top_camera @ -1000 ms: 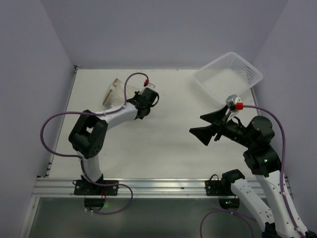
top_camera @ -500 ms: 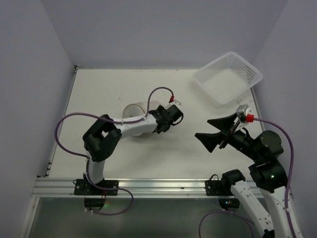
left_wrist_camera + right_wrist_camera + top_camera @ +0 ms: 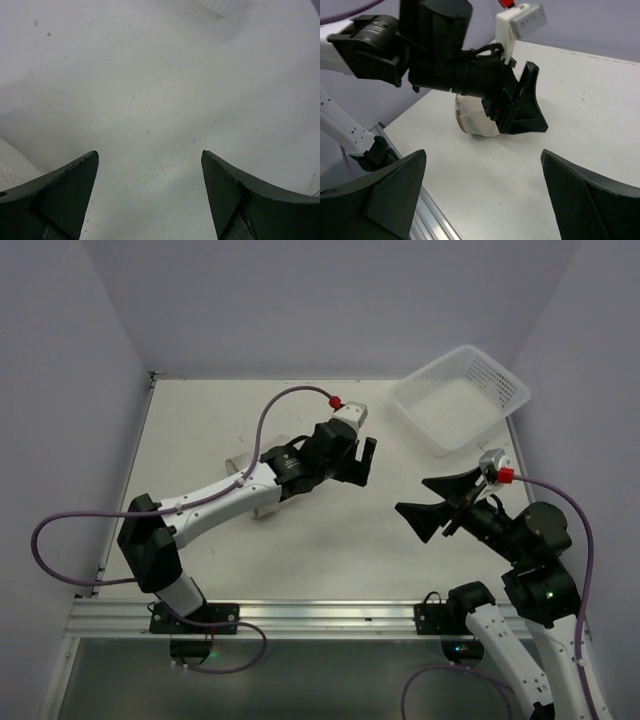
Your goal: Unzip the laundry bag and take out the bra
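Off-white table [image 3: 330,540] with faint dark specks, white perforated basket [image 3: 492,378] at two o'clock, white mesh laundry bag [image 3: 472,124] with tan rim, matte black left gripper [image 3: 358,462] and right gripper [image 3: 412,495], white arm links [image 3: 215,502], purple cables [image 3: 265,418], red caps [image 3: 335,400], lavender walls [image 3: 330,300].

The desk [image 3: 330,550] is matt white, faintly ribbed and speckled. The basket [image 3: 460,398] at its far right corner is thin, perforated white plastic. The laundry bag [image 3: 472,120] is white mesh cloth with a tan rim. The left claw [image 3: 149,154] and right claw [image 3: 482,155] are matt black plastic, the right's finely grained.
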